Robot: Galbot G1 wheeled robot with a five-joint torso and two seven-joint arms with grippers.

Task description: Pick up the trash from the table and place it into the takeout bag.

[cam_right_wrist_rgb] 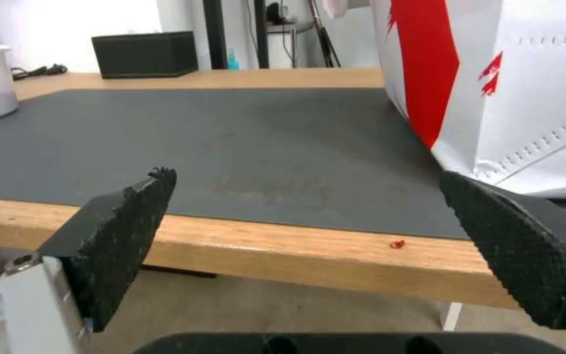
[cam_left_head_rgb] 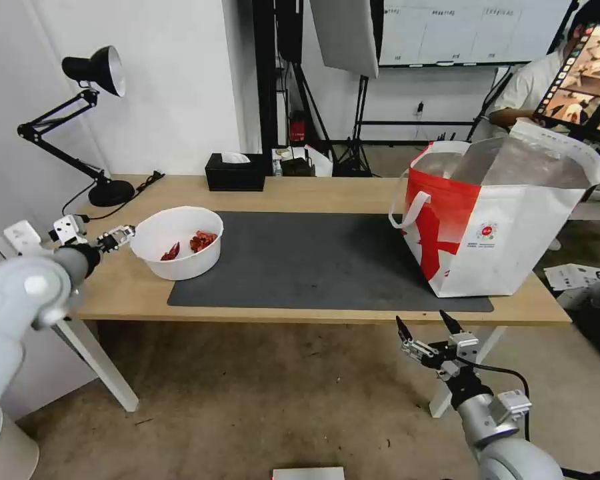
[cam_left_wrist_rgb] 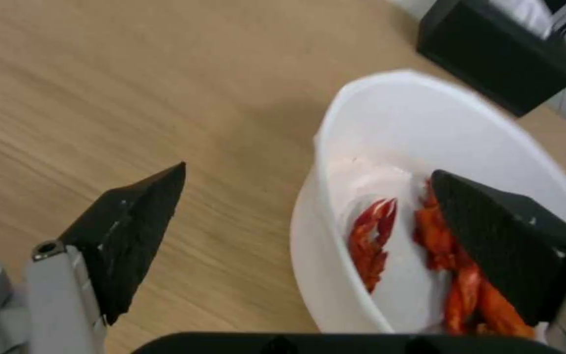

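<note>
The trash on the table (cam_left_head_rgb: pixel 300 190) is a white bowl (cam_left_head_rgb: pixel 180 257) holding red shells (cam_left_head_rgb: pixel 202 240), standing at the left end of the dark grey mat (cam_left_head_rgb: pixel 313 267). My left gripper (cam_left_head_rgb: pixel 118 237) is open at the bowl's left rim. In the left wrist view the gripper (cam_left_wrist_rgb: pixel 309 216) straddles the bowl's wall (cam_left_wrist_rgb: pixel 322 206), one finger over the bare wood and the other above the red shells (cam_left_wrist_rgb: pixel 371 241) inside. The white-and-red takeout bag (cam_left_head_rgb: pixel 507 227) stands open at the right end. My right gripper (cam_left_head_rgb: pixel 428 328) hangs open just above the table's front edge, facing the bag (cam_right_wrist_rgb: pixel 525 88).
A black tissue box (cam_left_head_rgb: pixel 235 172) sits at the table's back edge and a black desk lamp (cam_left_head_rgb: pixel 93 80) at the back left corner. A tiny red scrap (cam_right_wrist_rgb: pixel 398 244) lies on the front edge of the wood. Stands and a screen crowd the room behind.
</note>
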